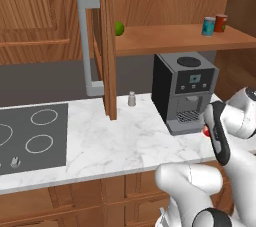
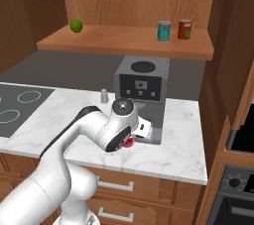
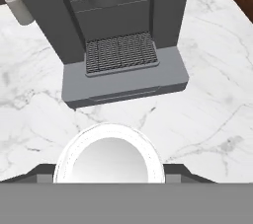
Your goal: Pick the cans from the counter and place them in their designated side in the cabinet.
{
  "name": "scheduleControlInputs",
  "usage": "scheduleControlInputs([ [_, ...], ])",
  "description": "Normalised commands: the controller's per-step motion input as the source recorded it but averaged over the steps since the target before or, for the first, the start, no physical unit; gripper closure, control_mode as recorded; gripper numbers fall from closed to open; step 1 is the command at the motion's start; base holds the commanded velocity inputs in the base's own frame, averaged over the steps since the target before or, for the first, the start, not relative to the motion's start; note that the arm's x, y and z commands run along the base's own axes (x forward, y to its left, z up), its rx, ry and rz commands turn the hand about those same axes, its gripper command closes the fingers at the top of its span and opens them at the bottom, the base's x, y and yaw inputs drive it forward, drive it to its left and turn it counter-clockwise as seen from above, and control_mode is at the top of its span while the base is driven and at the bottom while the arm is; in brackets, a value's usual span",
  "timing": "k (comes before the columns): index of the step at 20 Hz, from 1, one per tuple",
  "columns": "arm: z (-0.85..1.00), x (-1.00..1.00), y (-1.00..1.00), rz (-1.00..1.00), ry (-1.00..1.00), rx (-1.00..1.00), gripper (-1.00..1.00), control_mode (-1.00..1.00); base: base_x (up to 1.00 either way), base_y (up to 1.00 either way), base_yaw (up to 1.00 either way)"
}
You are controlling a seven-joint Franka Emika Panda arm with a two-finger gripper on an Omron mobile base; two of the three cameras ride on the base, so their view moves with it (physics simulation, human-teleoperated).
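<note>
On the cabinet (image 1: 165,38) shelf, toward its right end, the teal can (image 1: 208,26) stands upright just beside a darker brownish-red can (image 1: 220,22); a green lime (image 1: 119,28) lies far off at the shelf's left. The cabinet door (image 1: 106,46) hangs open, its grey bar handle (image 1: 86,46) facing out. Below, a dark coffee machine (image 1: 184,91) sits on the marble table (image 1: 115,141), a small grey shaker (image 1: 132,99) to its left, the hob (image 1: 32,136) further left. The end effector (image 3: 109,178) is low in front of the machine's drip tray. From the hand view, the silvery top of 1 can, the red can (image 3: 108,156), sits right between its 2 dark fingertips (image 3: 42,172), which flank it on either side; it appears gripped. A sliver of red (image 2: 128,142) shows under the wrist.
</note>
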Motion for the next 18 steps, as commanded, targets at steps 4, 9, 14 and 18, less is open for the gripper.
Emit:
scheduleControlInputs([
  [4,0.16,-0.3,0.0,0.0,-0.06,0.0,1.0,-1.0,0.0,0.0,0.0],
  [9,0.25,-0.32,0.0,0.0,-0.06,0.0,1.0,-1.0,0.0,0.0,0.0],
  [14,0.3,-0.31,0.0,-0.01,-0.07,0.0,1.0,-1.0,0.0,0.0,0.0],
  [18,0.29,-0.28,0.05,-0.01,-0.06,0.0,1.0,-1.0,0.0,0.0,0.0],
])
